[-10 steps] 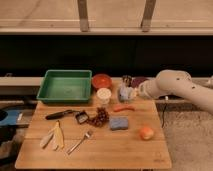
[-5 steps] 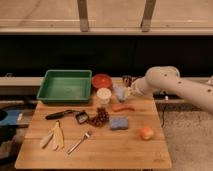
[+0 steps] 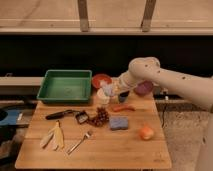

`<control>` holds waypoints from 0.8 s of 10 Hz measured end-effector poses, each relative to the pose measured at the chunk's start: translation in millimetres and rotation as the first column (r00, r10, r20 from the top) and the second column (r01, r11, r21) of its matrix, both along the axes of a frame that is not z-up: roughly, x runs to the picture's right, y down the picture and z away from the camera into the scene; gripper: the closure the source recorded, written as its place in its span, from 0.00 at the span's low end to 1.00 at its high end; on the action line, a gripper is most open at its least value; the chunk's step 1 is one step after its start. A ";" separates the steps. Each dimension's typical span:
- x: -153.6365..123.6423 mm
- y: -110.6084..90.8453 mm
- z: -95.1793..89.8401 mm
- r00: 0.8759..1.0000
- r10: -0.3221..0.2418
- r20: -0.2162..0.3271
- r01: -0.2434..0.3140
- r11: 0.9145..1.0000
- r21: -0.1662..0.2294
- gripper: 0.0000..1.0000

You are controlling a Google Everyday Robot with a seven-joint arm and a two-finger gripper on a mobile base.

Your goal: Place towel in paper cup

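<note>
My gripper [image 3: 113,90] is at the back middle of the wooden table [image 3: 95,152], at the end of the white arm that reaches in from the right. It is shut on a pale blue-white towel [image 3: 107,90]. The towel hangs right above the white paper cup [image 3: 102,99], which stands upright in front of the red bowl [image 3: 100,79]. The towel hides the cup's rim, so I cannot tell whether it touches the cup.
A green tray [image 3: 65,85] stands at the back left and a purple bowl [image 3: 145,89] behind the arm. A carrot [image 3: 122,107], blue sponge [image 3: 118,123], orange [image 3: 146,132], grapes [image 3: 100,118], black-handled knife [image 3: 60,114], banana [image 3: 54,136] and fork [image 3: 80,142] lie in front.
The arm has swung left with the towel in the gripper, from beside the purple bowl to right over the paper cup.
</note>
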State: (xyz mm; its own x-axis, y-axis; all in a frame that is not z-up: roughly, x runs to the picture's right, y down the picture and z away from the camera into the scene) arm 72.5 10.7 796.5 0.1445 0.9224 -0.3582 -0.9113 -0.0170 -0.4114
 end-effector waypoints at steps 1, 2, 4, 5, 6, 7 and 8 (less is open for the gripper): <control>-6.0 -0.6 10.2 1.000 -0.013 0.015 0.013 1.000 -0.016 1.00; -11.8 -0.3 16.4 0.999 -0.022 0.027 0.023 0.999 -0.027 1.00; -22.8 1.6 30.4 0.998 -0.041 0.053 0.044 0.997 -0.057 1.00; -26.9 2.4 35.8 0.997 -0.048 0.064 0.052 0.996 -0.068 1.00; -32.1 3.4 40.1 0.996 -0.054 0.076 0.060 0.995 -0.078 1.00; -34.2 5.5 43.4 0.995 -0.059 0.082 0.066 0.994 -0.087 1.00; -35.8 9.4 46.3 0.994 -0.066 0.089 0.075 0.992 -0.099 1.00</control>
